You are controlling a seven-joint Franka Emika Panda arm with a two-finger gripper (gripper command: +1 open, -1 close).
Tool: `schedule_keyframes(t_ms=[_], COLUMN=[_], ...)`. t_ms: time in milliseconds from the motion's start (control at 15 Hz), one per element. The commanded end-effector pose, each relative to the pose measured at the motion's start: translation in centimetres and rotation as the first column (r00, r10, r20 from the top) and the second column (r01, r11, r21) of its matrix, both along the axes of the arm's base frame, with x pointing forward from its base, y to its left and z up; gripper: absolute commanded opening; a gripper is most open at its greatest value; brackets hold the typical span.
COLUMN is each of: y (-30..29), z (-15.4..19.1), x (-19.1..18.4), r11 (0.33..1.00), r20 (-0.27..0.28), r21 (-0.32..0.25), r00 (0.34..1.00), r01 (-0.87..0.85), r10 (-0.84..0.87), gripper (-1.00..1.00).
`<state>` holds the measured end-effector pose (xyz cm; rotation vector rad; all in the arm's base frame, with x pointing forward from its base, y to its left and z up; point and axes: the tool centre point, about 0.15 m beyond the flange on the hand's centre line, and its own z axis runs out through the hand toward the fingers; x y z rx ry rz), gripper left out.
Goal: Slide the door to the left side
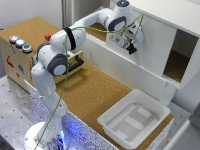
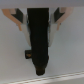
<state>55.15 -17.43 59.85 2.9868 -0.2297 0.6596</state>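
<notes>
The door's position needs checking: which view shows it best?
The exterior view: the whole door shows in the cabinet, with the gripper at it. The wrist view shows only the gripper fingers around a black handle against white surface.

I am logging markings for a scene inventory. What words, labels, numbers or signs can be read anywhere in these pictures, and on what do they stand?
None can be read.
Wooden box at the exterior view's left: a red mark and a blue sticker on its front, too blurred to read.
Coloured buttons on top of it: no legible signs.
Door, white tray, arm and gripper: no lettering visible.
Wrist view: too blurred, no text.
</notes>
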Motion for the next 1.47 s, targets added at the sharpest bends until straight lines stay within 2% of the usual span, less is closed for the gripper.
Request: schedule_keyframes(t_ms=[0, 1400], y=[2.0, 8.6], z=[-1.2, -2.3], x=[1.6, 2.2], r11=[0.992, 0.996], r20=[0.036, 0.032], r21=[-0.096, -0.084], r00=[0.997, 0.999], r01=[0.079, 0.019], r10=[-0.075, -0.016], gripper=[-1.00, -1.00])
